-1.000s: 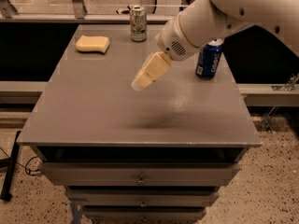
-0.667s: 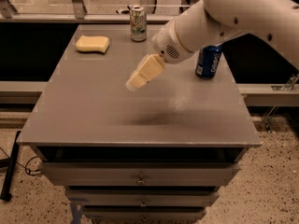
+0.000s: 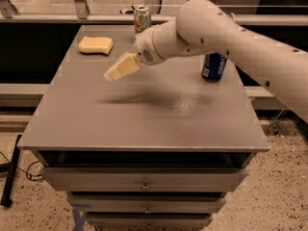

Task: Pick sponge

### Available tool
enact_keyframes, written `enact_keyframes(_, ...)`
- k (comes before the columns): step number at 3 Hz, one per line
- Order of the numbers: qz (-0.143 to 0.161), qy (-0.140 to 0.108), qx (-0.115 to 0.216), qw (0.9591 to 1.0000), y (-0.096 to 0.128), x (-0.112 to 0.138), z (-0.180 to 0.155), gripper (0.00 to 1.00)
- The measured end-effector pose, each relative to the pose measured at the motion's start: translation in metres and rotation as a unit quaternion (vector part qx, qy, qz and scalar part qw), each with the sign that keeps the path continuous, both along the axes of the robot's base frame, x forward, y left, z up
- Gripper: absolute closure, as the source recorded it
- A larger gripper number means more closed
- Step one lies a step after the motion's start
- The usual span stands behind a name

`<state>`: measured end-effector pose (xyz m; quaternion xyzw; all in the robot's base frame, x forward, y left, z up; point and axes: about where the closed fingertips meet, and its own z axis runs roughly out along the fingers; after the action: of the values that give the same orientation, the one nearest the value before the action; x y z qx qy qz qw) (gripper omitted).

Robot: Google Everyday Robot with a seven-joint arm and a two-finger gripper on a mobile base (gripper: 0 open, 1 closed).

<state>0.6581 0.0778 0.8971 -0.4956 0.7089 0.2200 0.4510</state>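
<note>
The sponge (image 3: 96,45), a pale yellow flat pad with rounded edges, lies on the grey table (image 3: 144,119) at its far left corner. My gripper (image 3: 111,73) hangs above the table's left-middle, pointing left and down, a short way in front and to the right of the sponge and apart from it. It holds nothing that I can see. The white arm comes in from the right.
A green-and-silver can (image 3: 141,17) stands at the table's back edge, right of the sponge. A blue can (image 3: 214,66) stands at the right side, partly behind my arm. Drawers sit below the tabletop. A rail and glass run behind the table.
My gripper has moved left and slightly toward the back, closer to the sponge. The sponge and both cans have not moved.
</note>
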Motion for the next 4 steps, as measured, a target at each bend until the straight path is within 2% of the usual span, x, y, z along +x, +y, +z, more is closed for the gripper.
enact_keyframes(1, -0.004, -0.022, 0.035, 0.9991, 0.031, 0.043, -0.003, 0.0)
enact_keyframes(2, -0.01, -0.026, 0.065, 0.9975, 0.064, 0.092, -0.011, 0.0)
enact_keyframes(3, -0.011, -0.024, 0.075, 0.9969, 0.082, 0.116, -0.016, 0.0)
enact_keyframes(4, -0.007, -0.018, 0.069, 0.9974, 0.099, 0.14, -0.03, 0.0)
